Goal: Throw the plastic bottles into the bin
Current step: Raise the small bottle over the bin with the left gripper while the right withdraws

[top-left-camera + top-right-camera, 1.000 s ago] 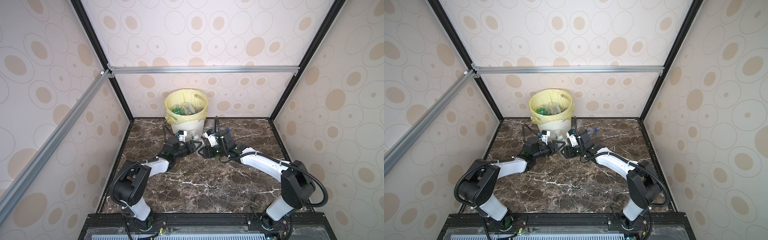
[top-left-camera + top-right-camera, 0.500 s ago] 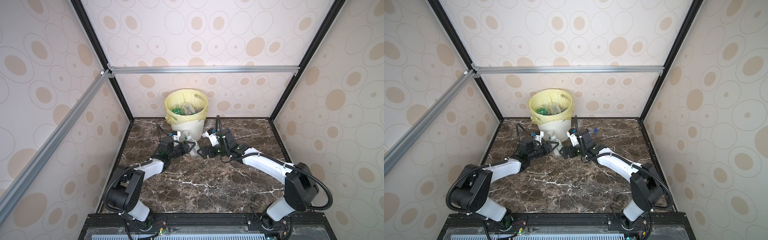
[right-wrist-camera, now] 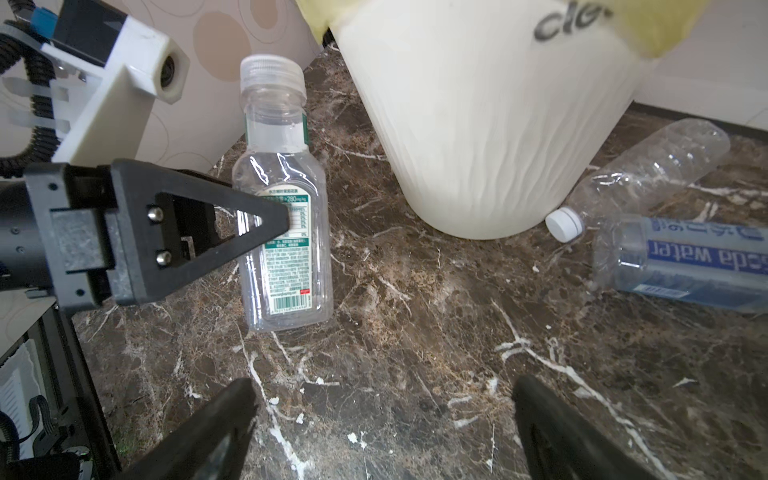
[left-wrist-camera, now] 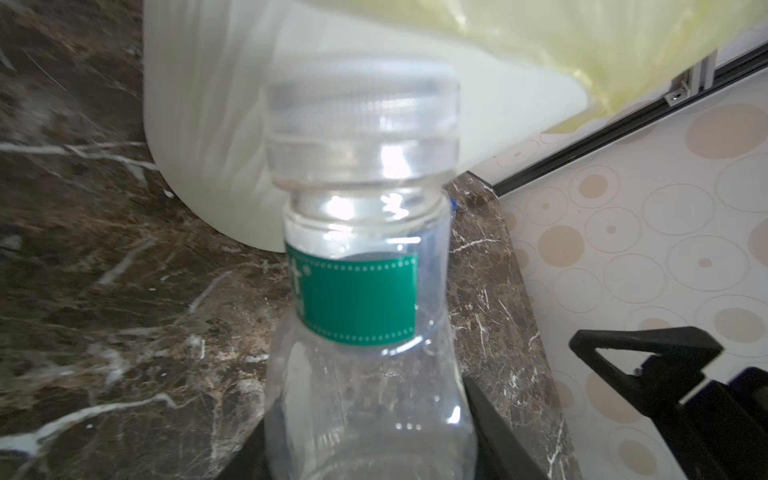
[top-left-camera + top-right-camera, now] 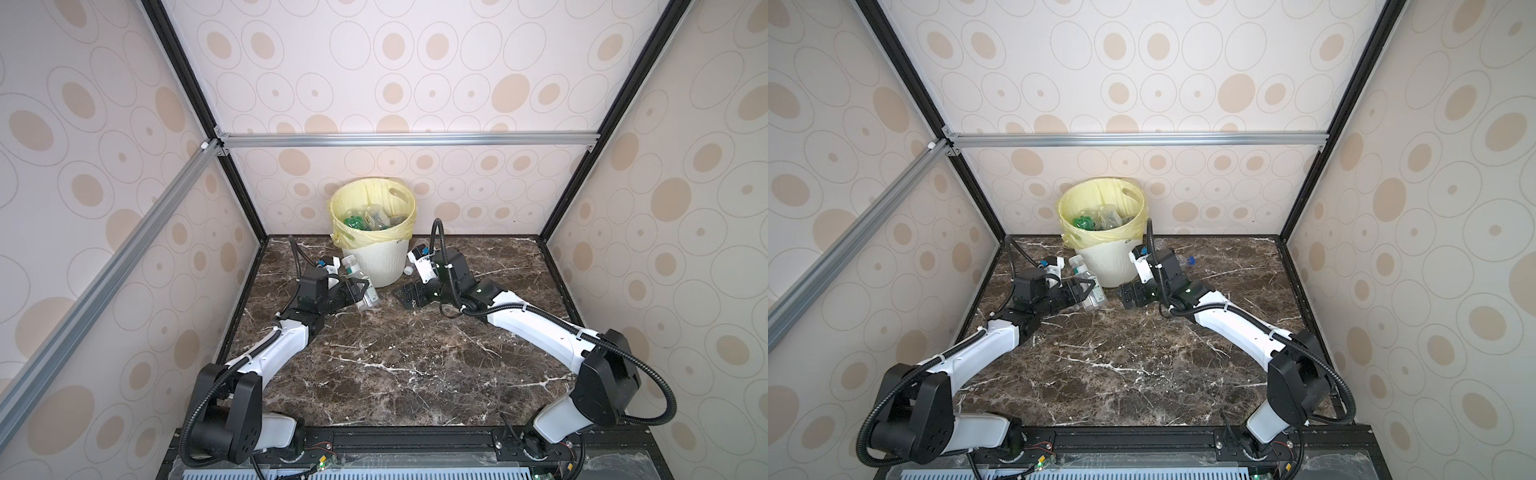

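The left pincer is gripping a clear green-labelled bottle just beside the bin. The bin is holding green and clear bottles. The right pincer is gaping wide and empty over bare tabletop. Beyond it, 2 clear bottles are lying at the bin's foot.

The bin (cream, yellow-lined, holding bottles) is placed at the counter rear edge. Beside its base, a green-labelled bottle and two clear bottles are seen.
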Motion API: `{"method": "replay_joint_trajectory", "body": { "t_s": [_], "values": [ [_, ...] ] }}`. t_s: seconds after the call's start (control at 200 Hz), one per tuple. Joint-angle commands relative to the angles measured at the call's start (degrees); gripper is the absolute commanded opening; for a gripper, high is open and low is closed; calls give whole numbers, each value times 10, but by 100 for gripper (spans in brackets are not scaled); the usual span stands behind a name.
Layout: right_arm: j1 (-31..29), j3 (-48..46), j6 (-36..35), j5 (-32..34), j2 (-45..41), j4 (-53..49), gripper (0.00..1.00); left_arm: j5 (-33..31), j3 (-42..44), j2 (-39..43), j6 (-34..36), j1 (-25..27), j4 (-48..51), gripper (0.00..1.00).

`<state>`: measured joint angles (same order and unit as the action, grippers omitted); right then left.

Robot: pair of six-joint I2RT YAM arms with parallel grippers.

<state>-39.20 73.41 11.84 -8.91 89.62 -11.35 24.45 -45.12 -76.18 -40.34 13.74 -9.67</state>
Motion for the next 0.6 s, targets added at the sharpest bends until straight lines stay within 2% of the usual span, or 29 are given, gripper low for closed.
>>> {"method": "replay_joint_trajectory", "body": {
  "t_s": [0.0,0.115,0.23,0.375,0.595],
  "values": [
    [-7,35,-23,7,3,-1,100,-50,-58,33,66,-5,71,52],
    [-10,65,-30,6,12,-1,100,-77,-107,48,91,-6,113,52],
    [-12,88,-34,5,16,2,100,-86,-159,47,87,-8,140,52],
    [-13,103,-34,9,13,10,100,-70,-233,30,41,-8,152,53],
    [-12,106,-39,17,-6,14,100,-27,-330,-17,-40,-9,97,53]
  ]
}}
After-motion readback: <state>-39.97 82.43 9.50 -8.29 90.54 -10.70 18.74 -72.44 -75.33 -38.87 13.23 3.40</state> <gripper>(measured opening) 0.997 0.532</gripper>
